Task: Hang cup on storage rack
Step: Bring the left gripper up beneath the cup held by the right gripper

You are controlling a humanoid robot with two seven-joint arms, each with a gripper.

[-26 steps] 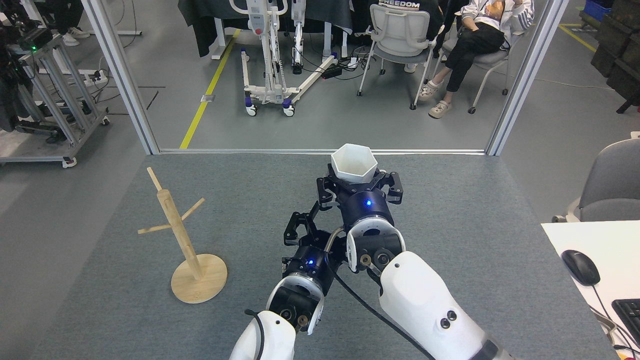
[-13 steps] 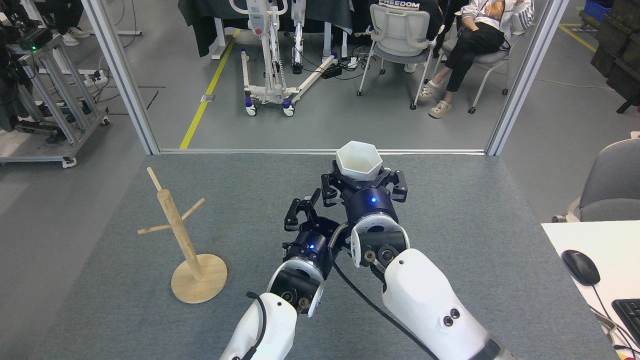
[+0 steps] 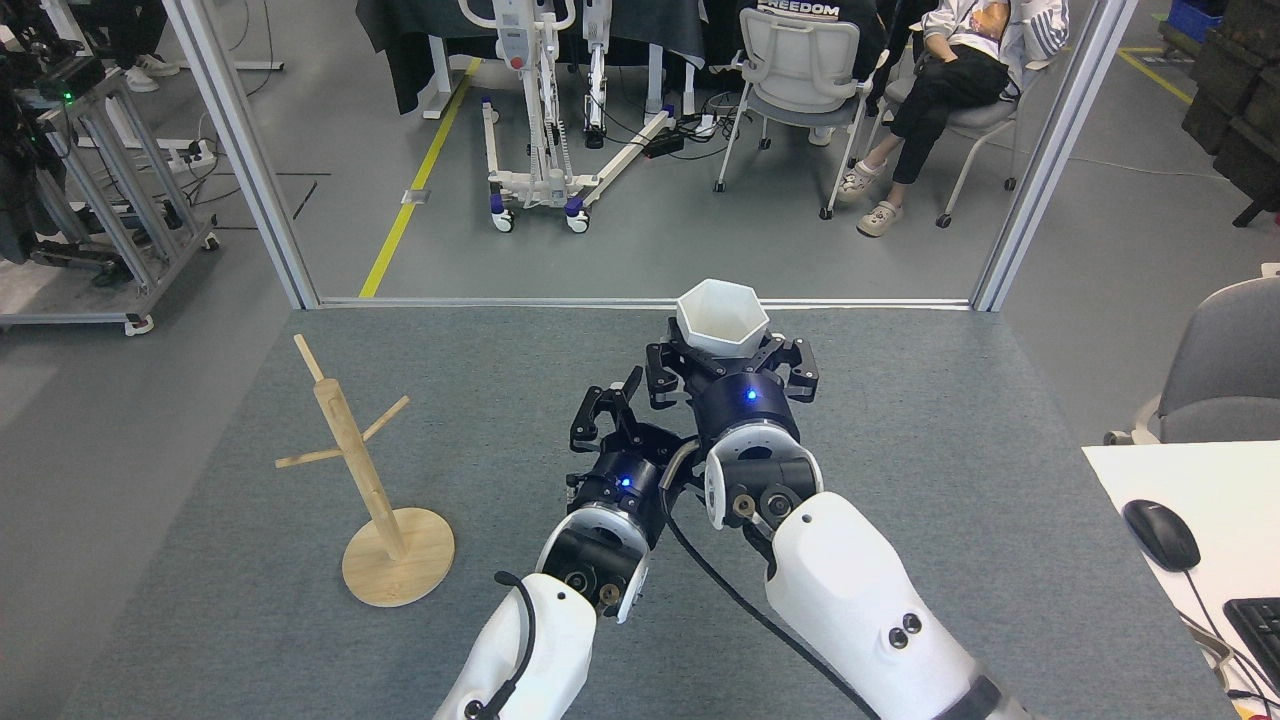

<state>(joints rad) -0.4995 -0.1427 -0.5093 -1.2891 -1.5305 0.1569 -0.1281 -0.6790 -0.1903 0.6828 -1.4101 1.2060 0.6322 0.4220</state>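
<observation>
The white hexagonal cup (image 3: 722, 316) is held rim-up above the far middle of the grey table, with my right gripper (image 3: 730, 358) shut on its lower body; its side tab is hidden. Just left of and nearer than it, my left gripper (image 3: 608, 404) is open with nothing between its black fingers. The bamboo storage rack (image 3: 352, 455) stands upright on its round base (image 3: 398, 572) at the table's left, well apart from both grippers, its thin pegs bare.
The grey table (image 3: 950, 480) ends at a metal frame along its far edge. A white desk (image 3: 1190, 480) with a mouse and keyboard sits at the right. Beyond are chairs, a seated person (image 3: 950, 80) and a wheeled lift stand (image 3: 540, 150).
Both arms have crept forward and slightly right. The cup has moved a little right and farther away with the right gripper. The rack has not moved.
</observation>
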